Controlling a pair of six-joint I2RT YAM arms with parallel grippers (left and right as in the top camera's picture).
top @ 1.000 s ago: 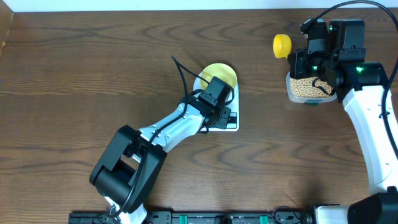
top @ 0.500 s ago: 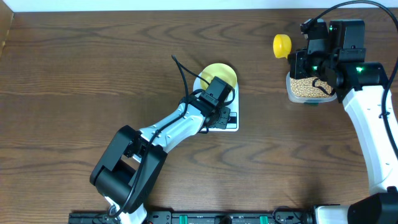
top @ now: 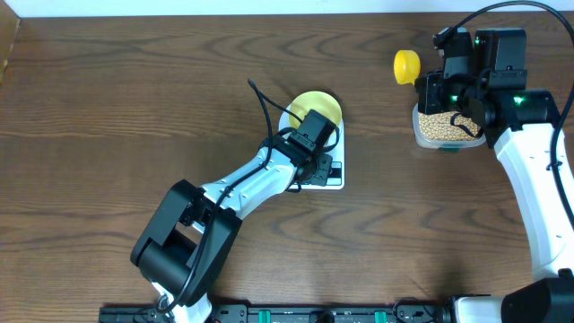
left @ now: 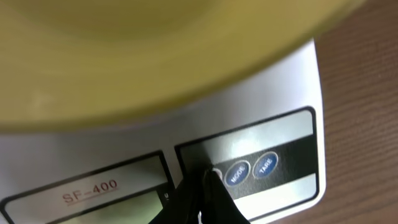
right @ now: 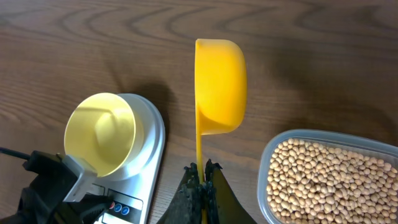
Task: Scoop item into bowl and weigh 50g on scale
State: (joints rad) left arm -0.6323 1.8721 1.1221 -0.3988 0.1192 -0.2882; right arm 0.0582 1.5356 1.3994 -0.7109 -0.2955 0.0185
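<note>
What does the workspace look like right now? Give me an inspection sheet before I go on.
Surface: dark wood table, no spilled beans seen.
Job's things: pale yellow bowl sits on the white scale, with nothing in it; beans lie in the clear tub.
Clutter: nothing seen.
End effectors: left end effector shut, tip at the scale's button strip; right end effector shut on the handle of the yellow scoop.
Cables: black cable loops beside the left arm; another arcs over the right arm.
Surroundings: pale strip beyond the table's far edge.
</note>
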